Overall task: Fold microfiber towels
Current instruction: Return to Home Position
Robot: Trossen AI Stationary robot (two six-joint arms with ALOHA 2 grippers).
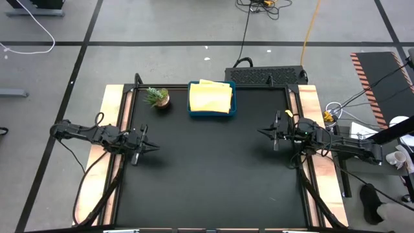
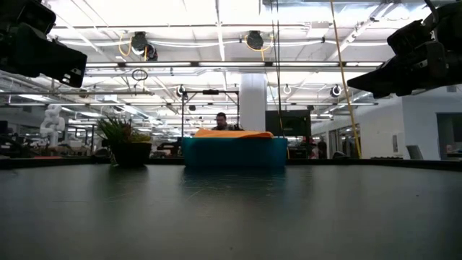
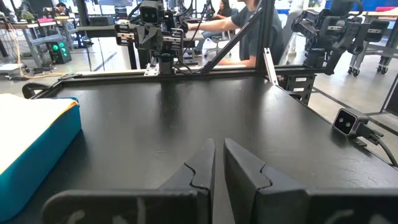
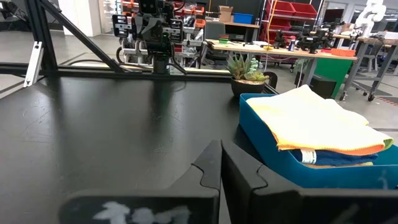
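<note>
A robotics lab is showing here: spare robot arms [image 3: 329, 28] are standing on carts, red bins [image 4: 289, 7] are lining shelves, workbenches [image 4: 273, 45] are carrying clutter, and cables [image 1: 244, 32] are trailing across the floor.

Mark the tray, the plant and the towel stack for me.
tray [image 1: 211, 114]: high view, on its bare teal rim.
plant [image 1: 156, 96]: high view, on the leaves.
towel stack [image 4: 317, 121]: right wrist view, on the top cloth.

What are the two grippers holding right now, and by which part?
Nothing. The left gripper and right gripper hover with fingers shut and empty; the folded towels lie in the teal tray.
</note>
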